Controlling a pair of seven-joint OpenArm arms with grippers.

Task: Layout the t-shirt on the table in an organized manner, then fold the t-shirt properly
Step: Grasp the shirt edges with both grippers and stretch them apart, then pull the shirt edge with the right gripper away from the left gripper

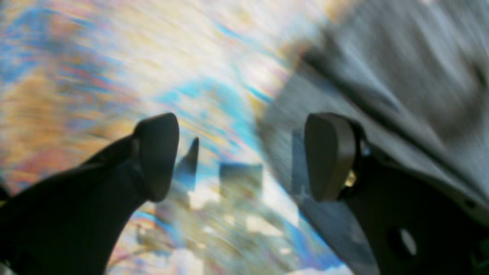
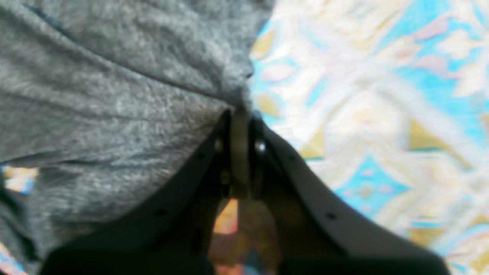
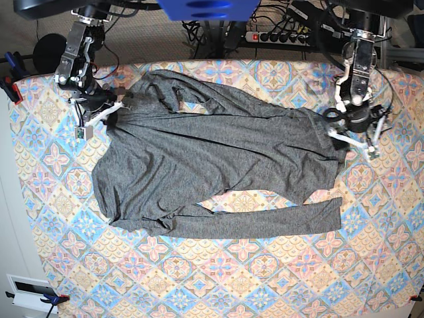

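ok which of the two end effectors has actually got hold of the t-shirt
The right end effector: its jaws are shut on a bunched edge of the t-shirt. The left end effector is wide open, with nothing between its jaws.

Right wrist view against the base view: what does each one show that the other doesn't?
Only the right wrist view shows the right gripper up close, jaws shut on a pinched edge of the t-shirt.

Only the base view shows the whole dark grey t-shirt spread wrinkled across the table, both arms at its opposite ends, the left gripper by its edge, and a power strip beside the table.

Both show grey knit fabric lying on the blue, pink and cream tile-patterned cloth, with the right gripper at the shirt's edge.
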